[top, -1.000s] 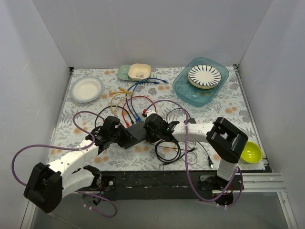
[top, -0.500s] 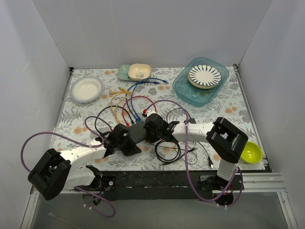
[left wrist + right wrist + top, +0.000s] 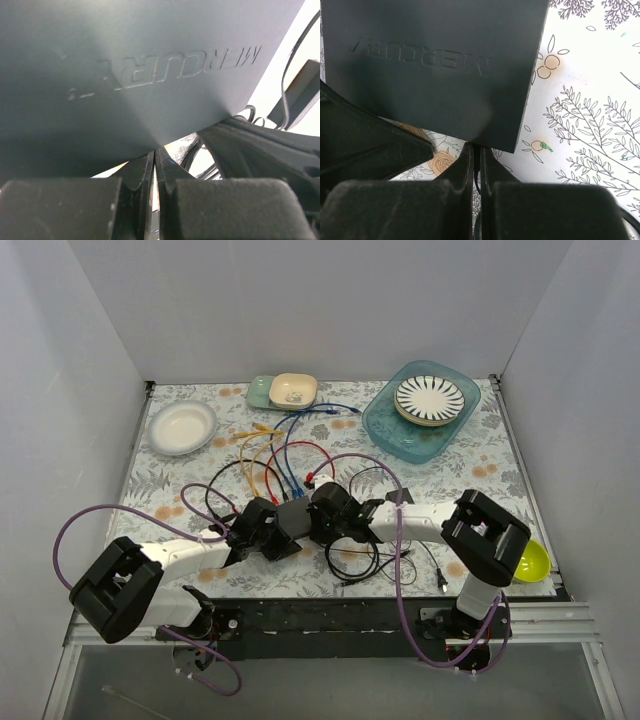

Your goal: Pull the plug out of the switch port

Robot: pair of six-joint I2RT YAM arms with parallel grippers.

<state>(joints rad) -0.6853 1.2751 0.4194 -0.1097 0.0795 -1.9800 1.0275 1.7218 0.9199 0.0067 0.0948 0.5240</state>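
Note:
The flat black switch box (image 3: 292, 516) lies near the table's front middle. Red, blue, yellow and black cables (image 3: 280, 465) run from its far edge; the ports themselves are hidden. My left gripper (image 3: 272, 536) is shut, its tips (image 3: 155, 156) against the box's edge (image 3: 125, 75), with nothing seen between them. My right gripper (image 3: 318, 516) is at the box's opposite side. In the right wrist view it (image 3: 476, 152) is shut on a thin black plug (image 3: 478, 175) at the edge of the box (image 3: 435, 65).
A coil of black cable (image 3: 355, 555) lies right of the box. A white bowl (image 3: 181, 426) sits back left, and a beige bowl on a green plate (image 3: 285, 390) at the back. A teal tray with striped plates (image 3: 385, 425) is back right, a yellow-green bowl (image 3: 530, 560) front right.
My left gripper has moved right and forward, up against the box. The box, its cables and my right gripper have shifted slightly right.

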